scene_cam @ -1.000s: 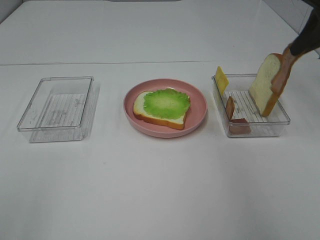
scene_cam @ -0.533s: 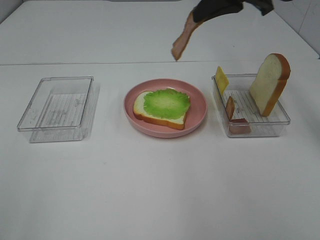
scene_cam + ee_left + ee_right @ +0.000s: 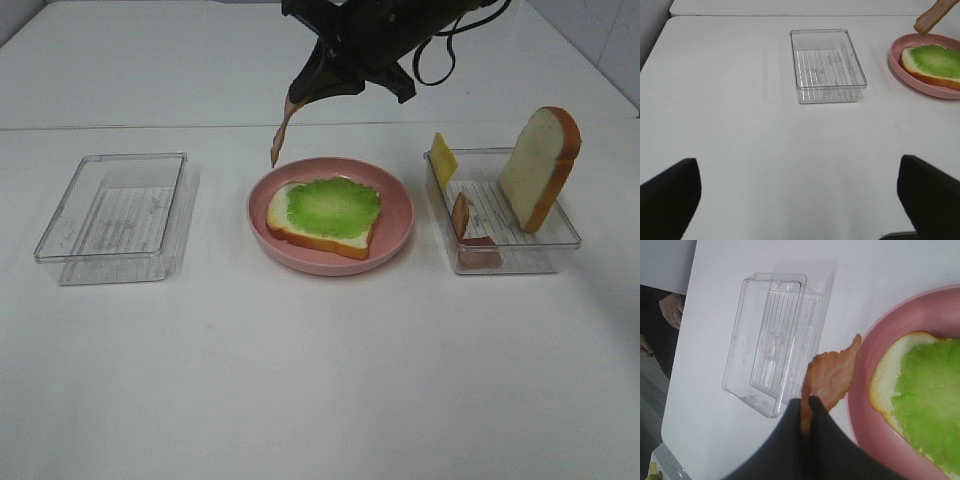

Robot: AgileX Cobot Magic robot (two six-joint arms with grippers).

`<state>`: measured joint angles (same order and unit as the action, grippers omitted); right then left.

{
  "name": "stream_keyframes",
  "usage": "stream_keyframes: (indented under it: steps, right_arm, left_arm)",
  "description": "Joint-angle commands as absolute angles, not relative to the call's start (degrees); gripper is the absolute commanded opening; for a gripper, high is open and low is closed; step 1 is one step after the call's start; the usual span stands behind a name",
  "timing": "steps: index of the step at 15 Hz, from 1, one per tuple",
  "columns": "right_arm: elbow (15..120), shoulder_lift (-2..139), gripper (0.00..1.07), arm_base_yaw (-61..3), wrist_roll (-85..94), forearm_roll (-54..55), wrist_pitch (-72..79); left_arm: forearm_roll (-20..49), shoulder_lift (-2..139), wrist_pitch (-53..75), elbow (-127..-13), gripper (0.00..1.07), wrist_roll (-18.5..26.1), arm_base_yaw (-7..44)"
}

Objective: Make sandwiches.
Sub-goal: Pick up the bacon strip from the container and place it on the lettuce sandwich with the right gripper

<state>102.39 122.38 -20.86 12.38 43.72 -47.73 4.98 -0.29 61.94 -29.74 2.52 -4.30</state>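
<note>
At the far rim of the pink plate (image 3: 310,262), the right jaws pinch a bacon strip (image 3: 283,125) beside the sandwich (image 3: 325,212), judged half-built: bread and lettuce only. Cheese (image 3: 442,160), spare bacon (image 3: 462,215) and a bread slice (image 3: 538,165) wait in the tray (image 3: 515,258) on the tabletop (image 3: 320,380); the left jaws gape wide, holding nothing.

Clear tray (image 3: 120,215) — L of pink plate (image 3: 397,222)
</note>
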Motion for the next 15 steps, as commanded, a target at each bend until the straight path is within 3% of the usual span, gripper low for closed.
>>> stream_keyframes:
  steps: [1, 12, 15]
  right_arm:
    - [105.2, 125.1, 0.00, -21.0, 13.2, 46.1, -47.4]
    - [106.5, 131.9, 0.00, -21.5, 13.2, 49.0, -48.7]
    - [106.5, 132.0, 0.00, -21.4, 13.0, 45.1, -49.7]
  left_arm:
    - [5.5, -1.4, 61.3, -29.7, 1.02, 2.3, -4.4]
    - [5.5, -1.4, 61.3, -29.7, 1.02, 2.3, -4.4]
    - [5.5, -1.4, 61.3, -29.7, 1.02, 2.3, -4.4]
